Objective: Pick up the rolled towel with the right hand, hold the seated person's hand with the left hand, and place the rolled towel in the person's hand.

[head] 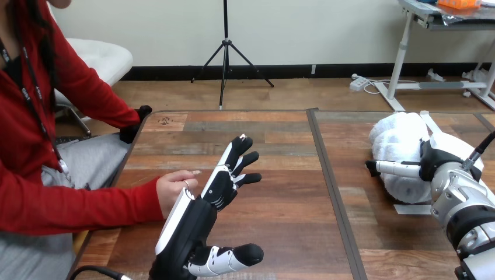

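While the robot's right hand (439,166) rests against the rolled towel (400,140), its left hand (219,186) is up over the table (280,198), on the other side of the dark strip (328,175) that runs down the wood. The left hand is wide open. Its fingers (238,153) are straight and point up and away from the robot, leaning a little toward the strip. Its thumb (233,256) sticks out low down, toward the strip too. It has hold of nothing. The person's hand (174,191) is just beside the back of the left hand, on the side far from the strip, and it is lightly curled. I cannot tell if the two touch. The person's hand is just inside the table's left edge. The white towel lies on the table to the right of the strip, well apart from both of those hands. The right arm comes in from the bottom right corner, and the right hand sits on the side of the towel far from the strip. It touches the towel, but I cannot tell if it has hold of it. The wood is bare between the left hand and the strip, and also between the strip and the towel.
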